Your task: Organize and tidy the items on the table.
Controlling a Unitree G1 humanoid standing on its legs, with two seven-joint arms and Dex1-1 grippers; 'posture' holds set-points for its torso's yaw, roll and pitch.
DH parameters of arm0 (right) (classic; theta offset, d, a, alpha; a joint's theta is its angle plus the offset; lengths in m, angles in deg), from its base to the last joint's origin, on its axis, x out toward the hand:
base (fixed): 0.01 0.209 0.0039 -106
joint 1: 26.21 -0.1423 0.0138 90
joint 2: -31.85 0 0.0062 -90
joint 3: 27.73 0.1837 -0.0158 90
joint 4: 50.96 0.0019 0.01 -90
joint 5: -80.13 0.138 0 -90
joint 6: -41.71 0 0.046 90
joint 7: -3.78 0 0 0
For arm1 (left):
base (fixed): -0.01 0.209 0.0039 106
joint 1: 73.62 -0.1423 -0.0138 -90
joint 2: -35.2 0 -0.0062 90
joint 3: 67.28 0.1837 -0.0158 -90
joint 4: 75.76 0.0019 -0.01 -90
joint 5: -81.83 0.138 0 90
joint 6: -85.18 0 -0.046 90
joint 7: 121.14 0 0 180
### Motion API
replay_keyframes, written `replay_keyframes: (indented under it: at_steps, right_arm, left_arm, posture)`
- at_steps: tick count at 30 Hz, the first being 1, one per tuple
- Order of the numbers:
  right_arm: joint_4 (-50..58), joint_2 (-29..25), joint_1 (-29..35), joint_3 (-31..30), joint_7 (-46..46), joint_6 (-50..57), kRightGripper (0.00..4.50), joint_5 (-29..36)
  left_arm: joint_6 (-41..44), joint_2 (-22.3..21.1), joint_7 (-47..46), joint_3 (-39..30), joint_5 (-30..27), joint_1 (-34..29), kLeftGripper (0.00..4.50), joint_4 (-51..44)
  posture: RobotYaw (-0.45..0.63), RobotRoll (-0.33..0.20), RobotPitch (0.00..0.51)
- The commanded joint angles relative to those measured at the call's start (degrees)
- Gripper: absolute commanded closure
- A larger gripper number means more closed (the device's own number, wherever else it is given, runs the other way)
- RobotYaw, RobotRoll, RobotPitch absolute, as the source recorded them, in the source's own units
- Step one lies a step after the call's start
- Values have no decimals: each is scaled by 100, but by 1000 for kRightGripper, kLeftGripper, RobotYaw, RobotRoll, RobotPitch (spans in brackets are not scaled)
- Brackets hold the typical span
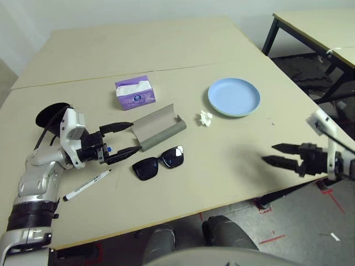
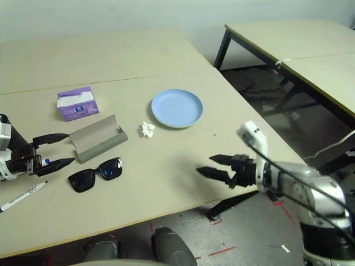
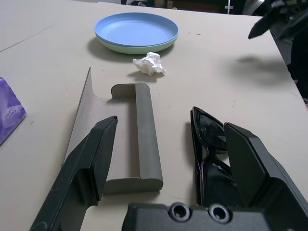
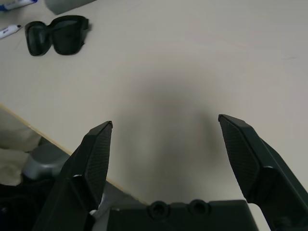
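Note:
The grey-green glasses case (image 1: 158,126) lies open mid-table, with black sunglasses (image 1: 158,162) just in front of it. My left gripper (image 1: 135,137) hovers open at the case's left end, one finger over the case (image 3: 130,139), the other over the sunglasses (image 3: 209,144). A blue pen cap (image 1: 109,148) peeks out by its lower finger. A black-capped marker pen (image 1: 86,185) lies nearer me. The light blue plate (image 1: 234,97) sits on the pale green plate (image 3: 144,48), with a crumpled tissue (image 1: 206,117) beside them. My right gripper (image 1: 268,153) stands open and empty above the table's front right edge.
A purple tissue box (image 1: 135,92) stands behind the case. A black cup (image 1: 52,114) sits at the far left behind my left wrist. A second beige table (image 1: 316,22) stands at the back right. The table (image 1: 166,44) has bare top at the back and between sunglasses and right gripper.

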Motion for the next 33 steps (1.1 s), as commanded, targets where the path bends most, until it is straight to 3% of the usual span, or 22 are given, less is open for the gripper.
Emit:
replay_keyframes:
  at_steps: [1, 15, 26, 33]
  right_arm:
    - [22, 314, -127, -354, -412, -586, 8, -228]
    - [-1483, 1569, -1577, -1407, -1150, -2546, 8, -1110]
    - [-2556, 2184, -2135, -1598, -1498, -3130, 8, -1423]
    - [-3004, 2365, -2364, -1647, -1613, -3331, 8, -1578]
  left_arm:
    - [-147, 21, 94, -13, 81, 78, 0, 222]
    - [-279, -113, 130, -151, 136, 702, 0, 973]
    - [-97, -454, 1380, 94, 30, 19, 0, 434]
    - [-182, -589, 1450, 138, 0, -100, 0, 405]
  posture:
    - [-114, 0, 85]
    - [-95, 0, 71]
    - [-72, 0, 69]
    - [-70, 0, 68]
